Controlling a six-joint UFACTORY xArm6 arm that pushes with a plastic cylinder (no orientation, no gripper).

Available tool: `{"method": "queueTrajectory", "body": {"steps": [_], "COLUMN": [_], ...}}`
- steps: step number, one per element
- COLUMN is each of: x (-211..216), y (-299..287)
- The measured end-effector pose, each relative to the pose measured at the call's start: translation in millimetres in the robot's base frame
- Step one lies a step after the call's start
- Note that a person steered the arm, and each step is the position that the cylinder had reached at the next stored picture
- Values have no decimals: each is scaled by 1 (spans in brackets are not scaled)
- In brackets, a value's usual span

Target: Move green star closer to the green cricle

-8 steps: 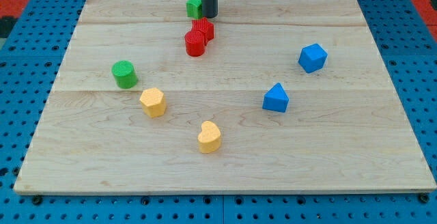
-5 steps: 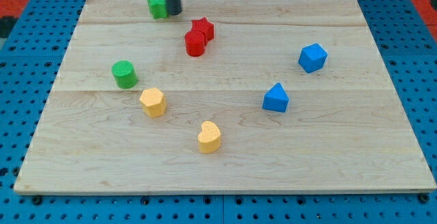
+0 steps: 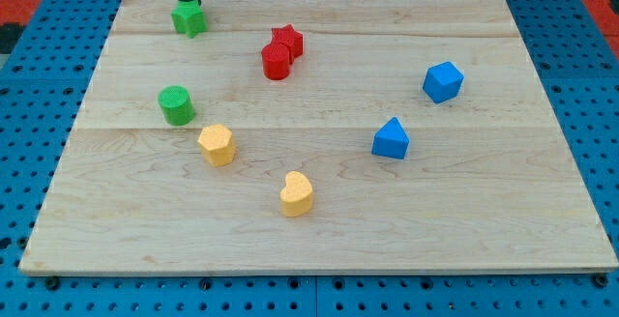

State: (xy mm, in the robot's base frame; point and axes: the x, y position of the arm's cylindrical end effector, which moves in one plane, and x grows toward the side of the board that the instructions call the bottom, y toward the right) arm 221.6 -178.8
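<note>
The green star point(image 3: 190, 18) lies near the board's top edge, left of the middle. My tip point(image 3: 186, 1) stands just behind it, at its top side, touching or nearly touching it. The green circle point(image 3: 177, 104), a short cylinder, sits lower at the view's left, a good way below the star.
A red star point(image 3: 287, 40) and a red cylinder point(image 3: 276, 62) sit together at top centre. A yellow hexagon block point(image 3: 217, 144) lies right below the green circle. A yellow heart point(image 3: 297, 193), a blue triangle block point(image 3: 391, 138) and a blue block point(image 3: 443, 81) lie further right.
My tip has swept left along the board's top edge, pushing the green star left with it. The tip now sits behind the star instead of at its right. Other blocks have not moved.
</note>
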Motion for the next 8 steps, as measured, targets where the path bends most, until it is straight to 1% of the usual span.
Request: {"method": "queueTrajectory", "body": {"steps": [1,4,5,6,7,8], "x": [29,35,63,76,64,64], "y": [0,2,16,10,43,53]}}
